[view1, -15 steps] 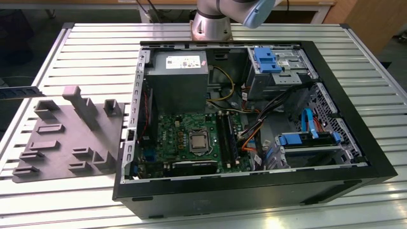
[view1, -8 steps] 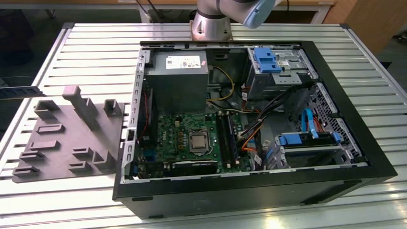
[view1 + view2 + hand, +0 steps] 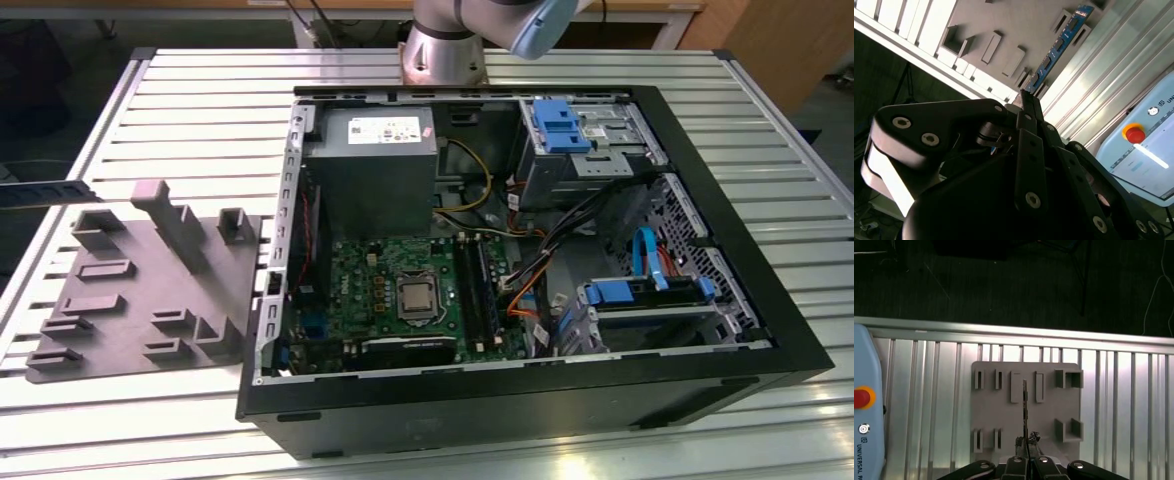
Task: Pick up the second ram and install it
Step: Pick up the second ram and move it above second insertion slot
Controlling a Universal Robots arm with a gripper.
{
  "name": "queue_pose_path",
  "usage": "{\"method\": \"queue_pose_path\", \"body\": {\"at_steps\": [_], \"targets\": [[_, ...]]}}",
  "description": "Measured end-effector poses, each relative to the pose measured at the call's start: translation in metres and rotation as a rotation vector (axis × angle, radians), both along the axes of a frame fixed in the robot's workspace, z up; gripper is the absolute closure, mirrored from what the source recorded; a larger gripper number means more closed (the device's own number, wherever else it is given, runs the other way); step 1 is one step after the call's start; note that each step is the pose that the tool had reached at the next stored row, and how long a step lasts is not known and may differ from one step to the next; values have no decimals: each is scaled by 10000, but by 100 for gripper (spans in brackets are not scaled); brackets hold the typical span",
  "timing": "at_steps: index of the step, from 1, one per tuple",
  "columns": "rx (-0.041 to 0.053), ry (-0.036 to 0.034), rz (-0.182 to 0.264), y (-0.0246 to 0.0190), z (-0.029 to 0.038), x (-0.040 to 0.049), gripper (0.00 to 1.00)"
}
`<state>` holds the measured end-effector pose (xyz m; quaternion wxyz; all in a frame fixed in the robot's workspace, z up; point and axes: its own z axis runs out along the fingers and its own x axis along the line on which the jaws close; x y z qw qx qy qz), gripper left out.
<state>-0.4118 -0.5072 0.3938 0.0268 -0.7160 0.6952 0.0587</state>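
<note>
The second ram (image 3: 1059,45) is a thin stick with a blue board edge and black chips, and my gripper (image 3: 1029,97) is shut on one end of it. In the first wrist view the ram (image 3: 1025,410) shows edge-on, reaching out from the gripper (image 3: 1026,441) above the grey tray (image 3: 999,415). It hangs over the tray's middle, between the two rows of slot blocks, clear of the surface. In the exterior view the arm's base (image 3: 447,45) stands behind the open computer case (image 3: 534,400), with the motherboard's long black slots (image 3: 474,290) inside.
The grey tray (image 3: 120,310) lies on the slatted table at the exterior view's left, beside the case. A pale blue pendant with a red button (image 3: 864,405) rests near the tray. A dark flat bar (image 3: 47,192) juts in at the exterior view's left edge.
</note>
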Motion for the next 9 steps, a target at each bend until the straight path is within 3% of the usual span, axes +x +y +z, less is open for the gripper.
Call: {"method": "queue_pose_path", "body": {"at_steps": [9], "targets": [[11, 0, 0, 0, 0, 57, 88]]}}
